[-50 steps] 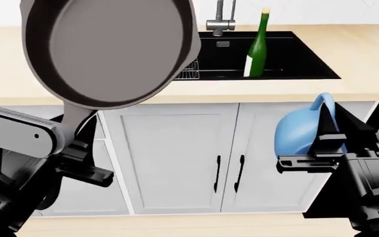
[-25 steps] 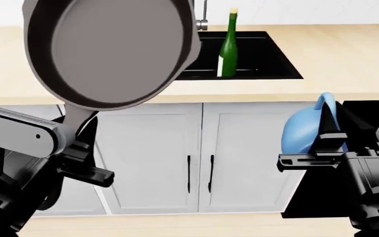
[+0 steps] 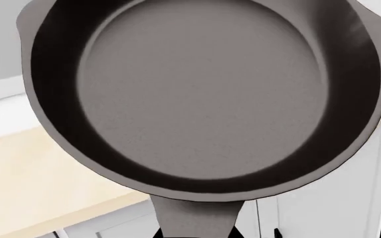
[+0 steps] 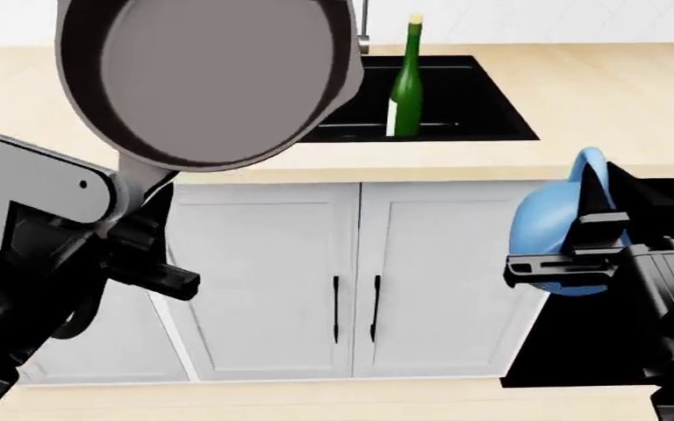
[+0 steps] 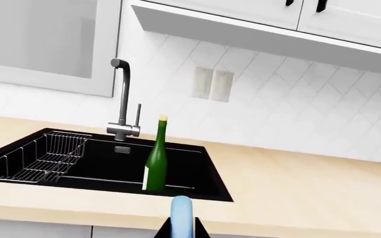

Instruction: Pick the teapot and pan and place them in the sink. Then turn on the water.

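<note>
Nearest us, our left gripper (image 4: 138,230) is clamped on the handle of the pan (image 4: 208,74), arm bent and raised so the skillet tilts up with its grey inside facing us, over the counter edge. Our right gripper (image 4: 583,250) is closed on the loop handle of the teapot (image 4: 548,232), held low before the white cabinet doors (image 4: 354,263). Beyond, the sink (image 5: 190,171) holds an upright green bottle (image 5: 155,158) and a wire rack (image 5: 41,158), with the faucet (image 5: 123,99) behind.
</note>
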Controlling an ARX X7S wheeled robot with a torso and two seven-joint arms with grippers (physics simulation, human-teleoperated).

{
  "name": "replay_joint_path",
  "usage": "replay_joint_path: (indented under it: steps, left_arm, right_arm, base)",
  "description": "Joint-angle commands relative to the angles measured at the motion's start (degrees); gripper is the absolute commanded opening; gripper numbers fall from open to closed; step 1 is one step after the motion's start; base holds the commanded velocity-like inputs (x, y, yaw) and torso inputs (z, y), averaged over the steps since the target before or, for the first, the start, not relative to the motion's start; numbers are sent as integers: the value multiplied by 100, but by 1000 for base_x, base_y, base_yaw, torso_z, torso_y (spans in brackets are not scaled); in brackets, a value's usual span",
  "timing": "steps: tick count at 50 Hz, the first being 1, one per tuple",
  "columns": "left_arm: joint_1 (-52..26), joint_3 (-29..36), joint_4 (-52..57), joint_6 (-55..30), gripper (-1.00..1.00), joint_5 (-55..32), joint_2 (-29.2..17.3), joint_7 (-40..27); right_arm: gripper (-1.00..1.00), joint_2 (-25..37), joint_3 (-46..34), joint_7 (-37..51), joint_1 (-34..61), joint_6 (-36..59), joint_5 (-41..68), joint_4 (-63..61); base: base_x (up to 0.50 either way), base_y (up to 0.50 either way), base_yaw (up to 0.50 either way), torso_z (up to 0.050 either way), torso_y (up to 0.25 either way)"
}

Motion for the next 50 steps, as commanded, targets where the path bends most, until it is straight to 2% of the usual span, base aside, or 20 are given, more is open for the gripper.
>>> replay_joint_path:
  steps: [1, 16, 23, 35, 50]
  left_arm:
    - [-1480, 284, -738, -896, -100, -616, 263, -105]
    - [-2176, 565, -1271, -1545, -100, -686, 353, 45]
    - [-2271, 630, -1403, -1705, -100, -659, 308, 143]
    - [-2114, 658, -1371, -1717, -100, -601, 183, 259]
    - [-1292, 532, -1323, -1423, -100, -463, -466, 706]
  right_arm:
    - [-100, 183, 35, 134, 947, 300, 514, 300]
    - [-100, 105, -387, 160, 1887, 777, 838, 820]
    - [-100, 61, -462, 134, 1965, 831, 797, 859]
    - [-100, 27, -480, 42, 1917, 796, 672, 916]
    - [-100, -5, -507, -27, 1831, 754, 543, 938]
  base:
    - [0, 0, 0, 0, 0]
    - [0, 0, 0, 1, 2]
    - [-7, -323, 0, 1, 1]
    - [-10, -473, 0, 1, 3]
    - [-10, -480, 0, 1, 3]
